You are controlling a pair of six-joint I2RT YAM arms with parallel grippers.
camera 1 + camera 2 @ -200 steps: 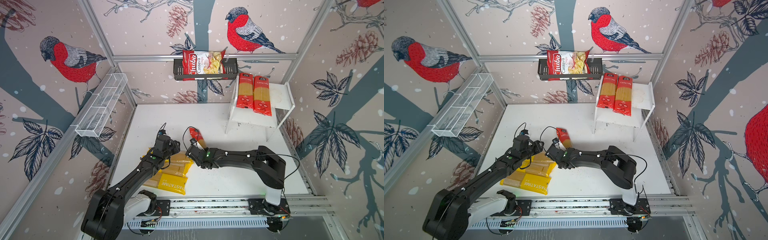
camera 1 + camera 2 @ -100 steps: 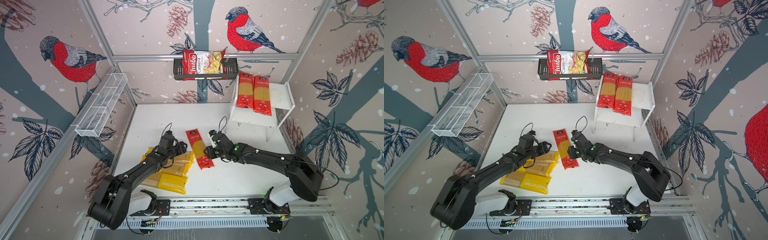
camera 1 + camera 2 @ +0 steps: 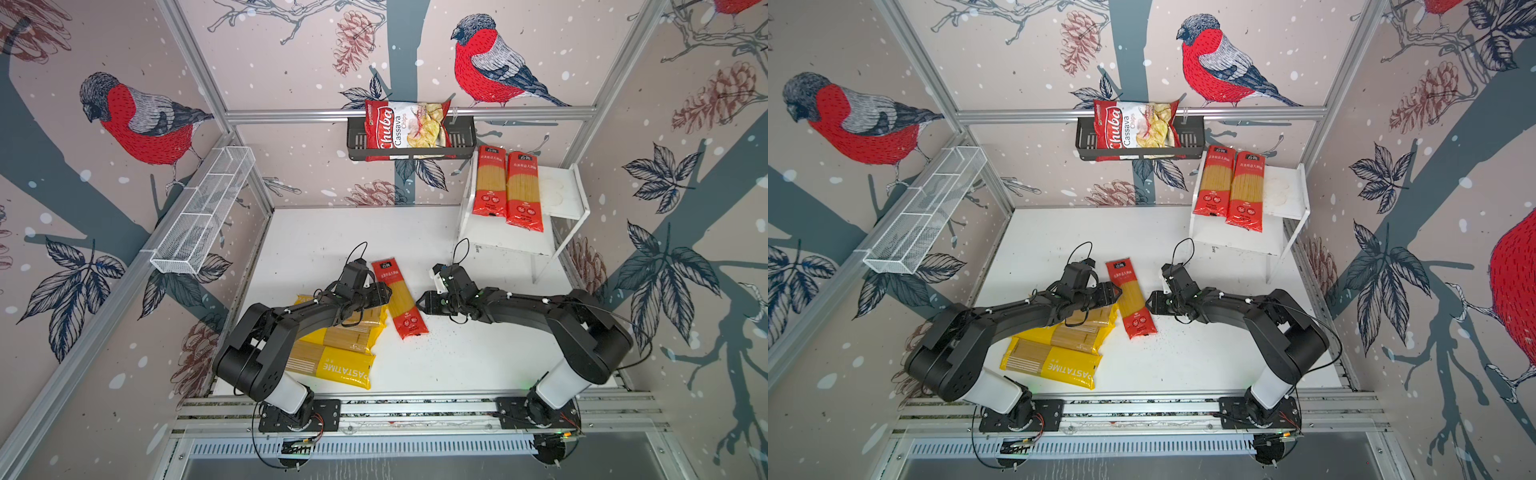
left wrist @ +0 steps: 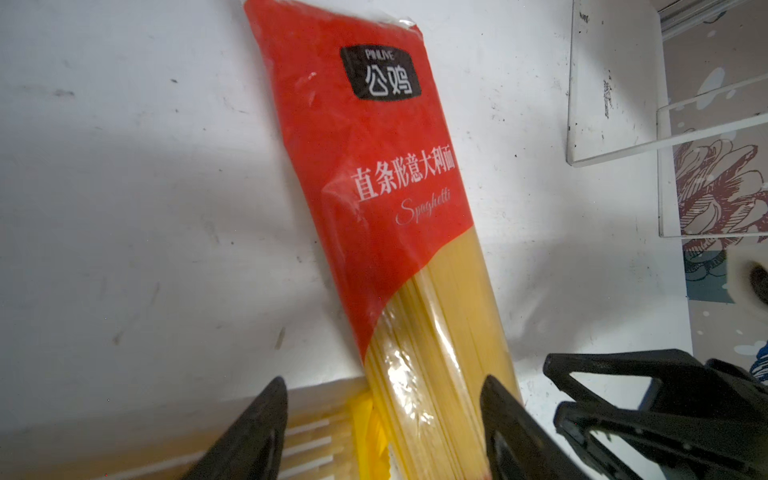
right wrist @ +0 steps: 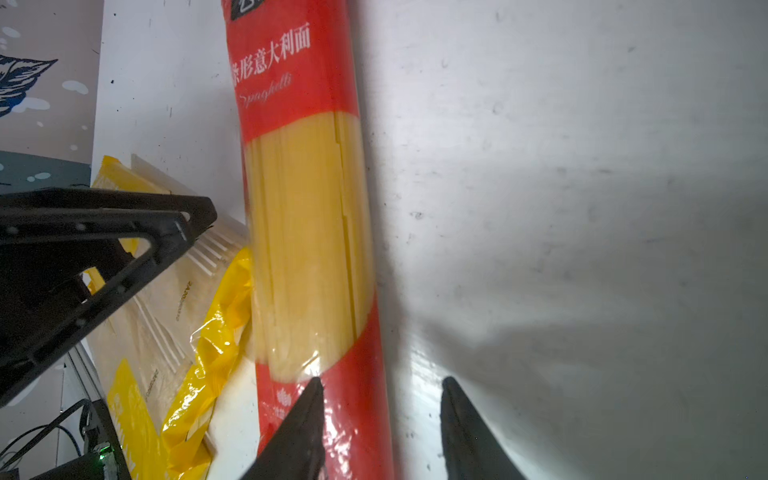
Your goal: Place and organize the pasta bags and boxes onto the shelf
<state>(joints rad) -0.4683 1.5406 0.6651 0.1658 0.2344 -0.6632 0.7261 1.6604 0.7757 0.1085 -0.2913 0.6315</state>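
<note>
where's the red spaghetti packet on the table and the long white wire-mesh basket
red spaghetti packet on the table [image 3: 402,301]: top view, clear middle window
long white wire-mesh basket [image 3: 203,216]: top view, mesh side wall

Bullfinch-and-pinecone wallpaper [image 3: 291,62] covered the walls. A white wire-mesh basket [image 3: 203,212] hung left, a black slotted basket [image 3: 461,137] far, above the scuffed white table [image 3: 332,232].

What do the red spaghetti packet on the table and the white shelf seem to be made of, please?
Red spaghetti packet: thin glossy plastic film, judging by its glare, wrinkles and clear window over the strands. White shelf: thin flat boards, matte, stained and scuffed; perhaps painted metal or plastic, I cannot tell which.
</note>
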